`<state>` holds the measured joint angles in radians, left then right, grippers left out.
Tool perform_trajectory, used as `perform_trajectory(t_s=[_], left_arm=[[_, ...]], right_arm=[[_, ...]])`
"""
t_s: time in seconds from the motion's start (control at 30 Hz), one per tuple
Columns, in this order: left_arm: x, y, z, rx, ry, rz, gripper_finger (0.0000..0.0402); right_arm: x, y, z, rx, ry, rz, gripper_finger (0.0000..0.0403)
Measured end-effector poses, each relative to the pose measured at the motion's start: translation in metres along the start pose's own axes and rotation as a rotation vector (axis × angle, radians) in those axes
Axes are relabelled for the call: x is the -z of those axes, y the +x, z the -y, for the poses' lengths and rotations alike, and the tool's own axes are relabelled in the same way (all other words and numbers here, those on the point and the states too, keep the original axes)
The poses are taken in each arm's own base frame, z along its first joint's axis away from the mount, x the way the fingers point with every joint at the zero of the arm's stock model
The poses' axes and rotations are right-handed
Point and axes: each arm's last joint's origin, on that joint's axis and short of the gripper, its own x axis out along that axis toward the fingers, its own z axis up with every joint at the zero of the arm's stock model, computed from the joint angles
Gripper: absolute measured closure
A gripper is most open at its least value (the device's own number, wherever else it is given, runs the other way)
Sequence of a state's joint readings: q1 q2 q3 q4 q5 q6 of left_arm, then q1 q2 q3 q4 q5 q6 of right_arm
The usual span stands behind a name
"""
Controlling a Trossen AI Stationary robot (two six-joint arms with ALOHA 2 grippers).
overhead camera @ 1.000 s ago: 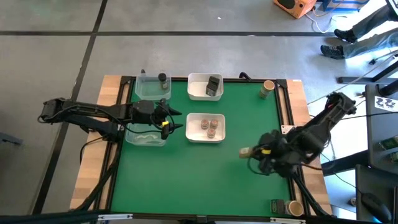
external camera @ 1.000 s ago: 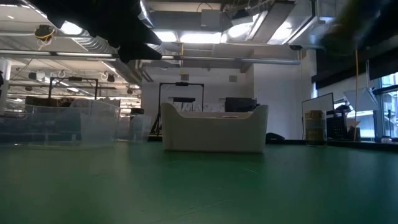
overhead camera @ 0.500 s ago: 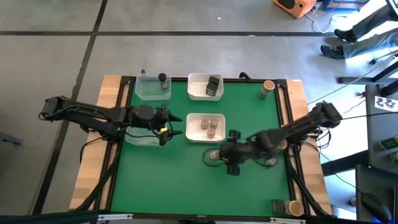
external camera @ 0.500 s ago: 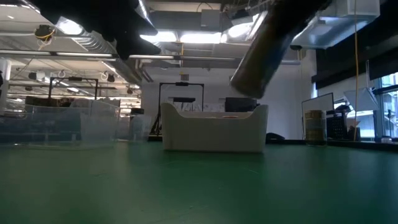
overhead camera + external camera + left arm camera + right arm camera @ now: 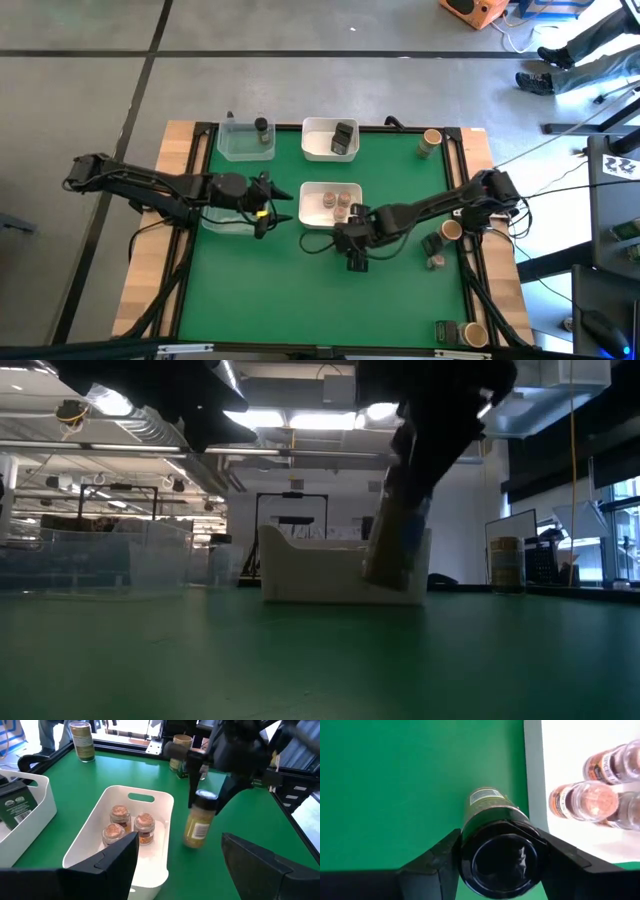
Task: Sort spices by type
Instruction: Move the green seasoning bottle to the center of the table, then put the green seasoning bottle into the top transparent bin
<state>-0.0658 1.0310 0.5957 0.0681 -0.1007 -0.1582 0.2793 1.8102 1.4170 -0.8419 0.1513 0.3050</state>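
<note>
Right gripper point(image 5: 499, 857): jaws closed on the dark cap of a yellowish spice jar point(image 5: 198, 821), a clear cylinder with a printed label, held tilted just above the green bench point(image 5: 300, 290) and just beside the near white tray point(image 5: 312, 217). In the low view the jar point(image 5: 395, 535) hangs in front of that tray, its base close to the mat; whether it touches cannot be told. The near white tray is a smooth rectangular plastic bin with rounded corners and a slot handle; it holds three small round glass jars point(image 5: 131, 825) of reddish-brown spice, standing upright together. Left gripper point(image 5: 282, 204): jaws parted wide and empty, hovering beside the tray's other end, over the edge of a clear plastic tub point(image 5: 232, 221). Farther back, a second white tray point(image 5: 318, 143) holds a dark boxy tin point(image 5: 343, 138), and another clear tub point(image 5: 240, 146) holds one black cylinder point(image 5: 261, 127). A tan-topped round jar point(image 5: 430, 141) stands at the far right corner; more containers point(image 5: 442, 238) lie along the right edge.
</note>
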Motion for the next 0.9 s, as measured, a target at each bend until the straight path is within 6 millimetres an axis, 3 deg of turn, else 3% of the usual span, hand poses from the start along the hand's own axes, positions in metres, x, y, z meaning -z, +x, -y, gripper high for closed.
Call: perform_trajectory(t_s=[0.2,0.57,0.67,0.9], left_arm=[[0.000,0.000,0.000,0.000,0.001,0.000,0.0137],[-0.001,0.002,0.000,0.002,-0.022,0.012,0.0137],[0.000,0.014,0.004,0.017,-0.042,0.037,0.0137],[0.011,0.066,0.027,0.101,0.037,0.006,0.0137]], right_arm=[[-0.001,0.015,0.000,-0.003,-0.020,-0.035,0.0188],[0.000,0.012,-0.001,-0.026,-0.025,-0.038,0.0096],[0.008,-0.002,-0.005,-0.011,-0.016,-0.065,0.0085],[0.046,-0.033,-0.026,0.163,-0.028,-0.075,0.0091]])
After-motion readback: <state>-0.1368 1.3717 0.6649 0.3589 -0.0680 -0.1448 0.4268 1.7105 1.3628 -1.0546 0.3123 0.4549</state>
